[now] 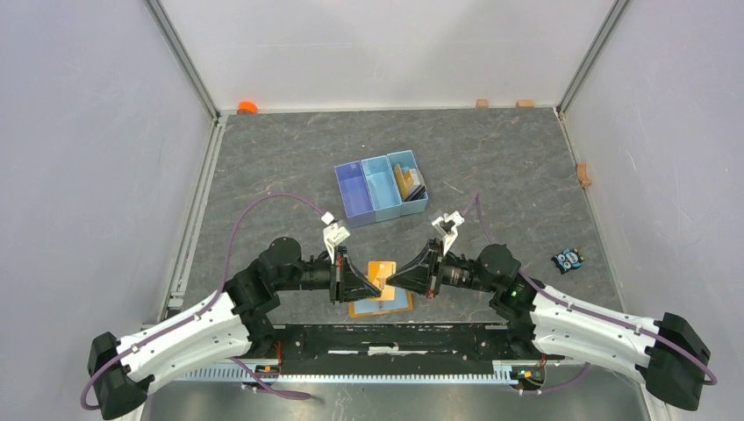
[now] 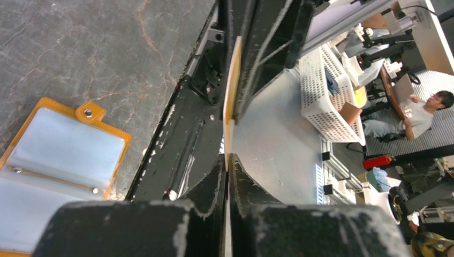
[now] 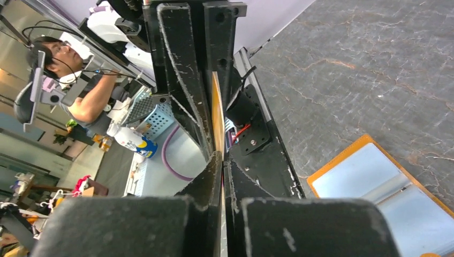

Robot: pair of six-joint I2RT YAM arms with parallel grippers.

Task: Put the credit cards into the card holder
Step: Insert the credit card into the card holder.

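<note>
Both tools, left [image 1: 372,286] and right [image 1: 392,281], are closed on opposite ends of one gold card [image 1: 382,272], held flat well above the open card holder [image 1: 400,304] on the worktop [image 1: 491,167]. The card looks light, stiff and slick, so it is probably best pinched by its short edges.

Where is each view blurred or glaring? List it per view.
Top external: evenly lit, sharp. Left wrist: left hand soft up close, card holder sharp, room beyond bright. Right wrist: right hand blurred up close, table crisp.
</note>
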